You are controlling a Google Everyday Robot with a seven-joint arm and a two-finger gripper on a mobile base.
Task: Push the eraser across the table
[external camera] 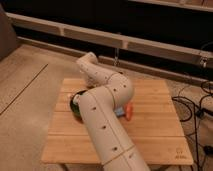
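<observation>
Because the white perforated arm (102, 107) folds over the middle of the square pale slatted-wood desk (155, 130), it hides much. At its left a dark green round bowl (75, 104) peeks out. The pincer is not visible, so its opening cannot be told. At its right lie a small blue piece (120, 111) and an orange object (129, 112). No eraser is visible; probably the arm covers it.

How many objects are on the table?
4: green bowl left of the arm, white item in it, blue pad and orange item at its right. The arm may hide others; eraser and pincer are out of sight.
</observation>
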